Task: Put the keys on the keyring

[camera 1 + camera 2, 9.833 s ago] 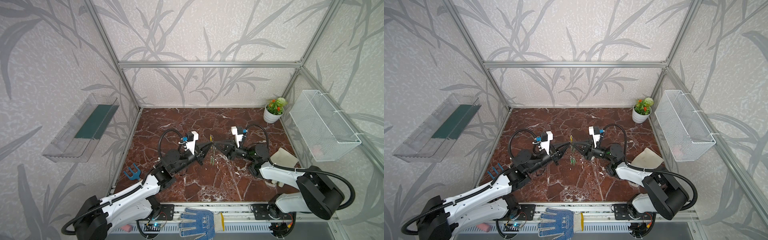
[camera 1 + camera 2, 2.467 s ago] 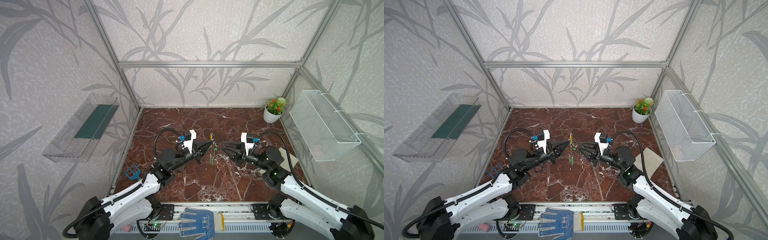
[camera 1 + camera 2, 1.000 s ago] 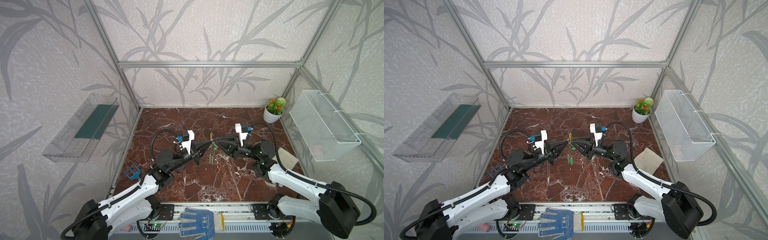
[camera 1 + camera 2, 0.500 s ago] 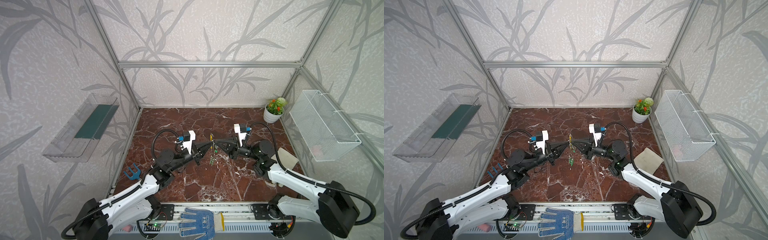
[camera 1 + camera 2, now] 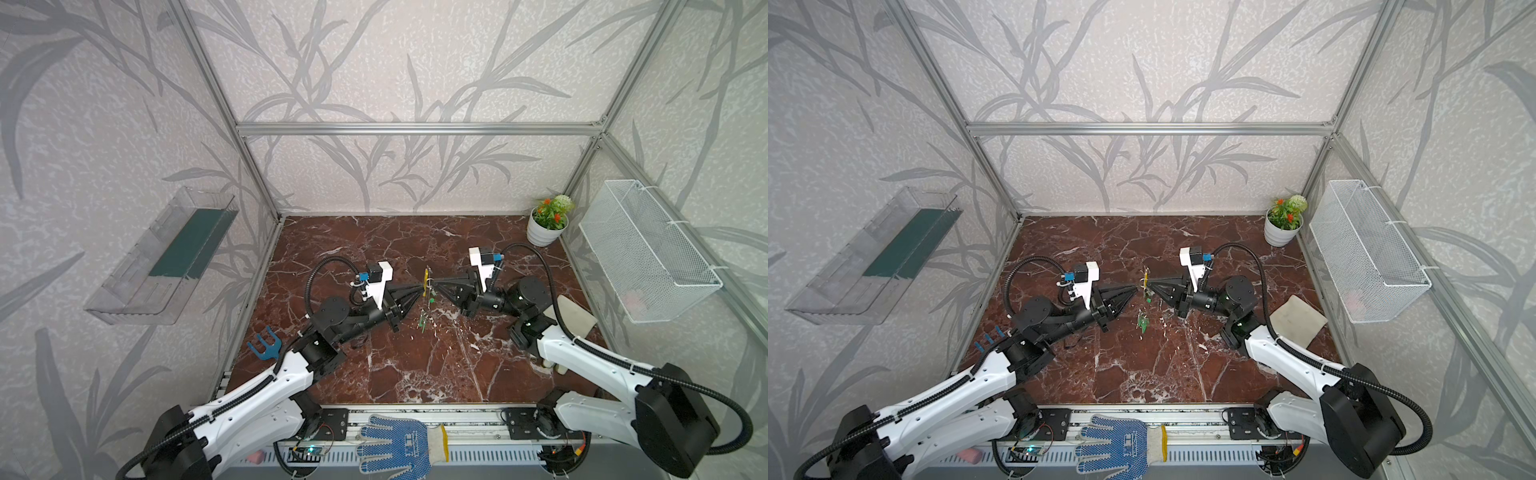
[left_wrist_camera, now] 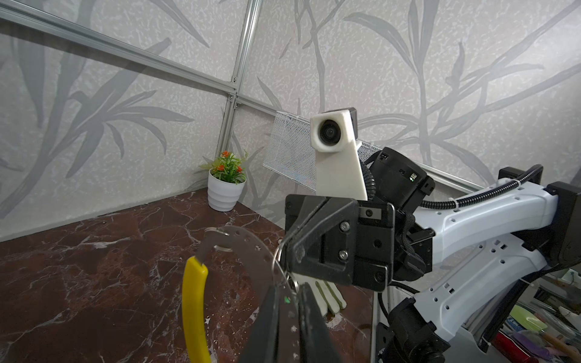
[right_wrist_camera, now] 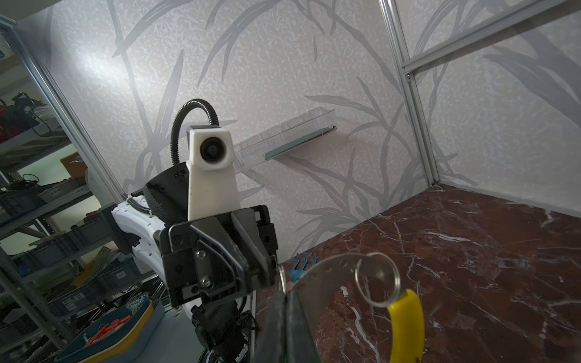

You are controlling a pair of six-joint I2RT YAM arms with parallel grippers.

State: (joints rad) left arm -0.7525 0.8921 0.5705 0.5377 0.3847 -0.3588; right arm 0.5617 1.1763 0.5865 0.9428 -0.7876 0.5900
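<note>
Front rail (image 5: 478, 415): a blue dotted work glove (image 5: 394, 444) is lying across it, nearest the camera. Next in, a blue pronged tool (image 5: 264, 345) is sitting at the left edge of the marble floor (image 5: 415, 374). A pale cloth (image 5: 572, 318) is lying on the right side, partly under the right arm. Mid-floor, both arms are reaching inward and their tips are meeting at the keyring (image 5: 426, 277), which is standing on edge above the floor. The right gripper (image 5: 434, 284) is clamping the ring's perforated grey band. In the right wrist view its fingers (image 7: 273, 333) are pressing together with the band coming out from between them. A small split ring (image 7: 377, 279) is hanging on that band beside the yellow sleeve (image 7: 405, 317). The left gripper (image 5: 419, 286) is facing it tip to tip. In the left wrist view its fingers (image 6: 267, 327) are flanking the band closely, but I cannot tell whether they are pinching it or standing just clear. The keys (image 5: 423, 323) are showing as a small green-headed cluster just below the ring in both top views. They are too small to tell whether they are dangling or touching the floor. Far right corner: a potted plant (image 5: 546, 226) is standing against the back wall. A wire basket (image 5: 640, 253) is hanging on the right wall and a clear shelf (image 5: 166, 257) on the left wall.
</note>
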